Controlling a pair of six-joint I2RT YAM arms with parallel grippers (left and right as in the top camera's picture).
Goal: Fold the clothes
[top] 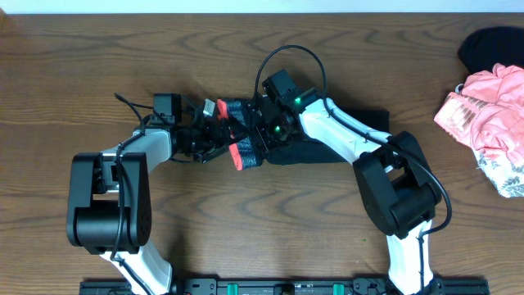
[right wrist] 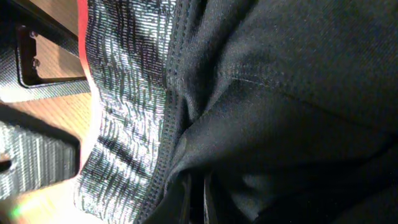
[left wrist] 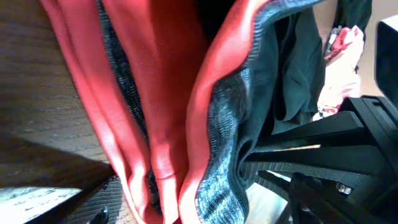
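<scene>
On the desk (top: 98,49), one garment (top: 323,154) in play: dark cloth with a red waistband (top: 244,154) and a grey flecked band beside it, bunched at the middle of the overhead frame. Two arms, two end effectors, both right at that bundle: left end effector (top: 214,131) touching the red edge from the left, right end effector (top: 266,129) pressed into the cloth from the upper right. Left wrist view filled with red folds and grey trim, close to the lens; right wrist view filled with black fabric, one stitched seam and a strip of the grey band. Cannot tell the left end effector's state, clamped on cloth or merely against it; cannot tell for the right either. In the upper right corner of the overhead frame, well apart from the garment, one heap of three more: a pink piece (top: 491,115), a black piece (top: 495,45), a white flowered piece (top: 506,174), all touching.
</scene>
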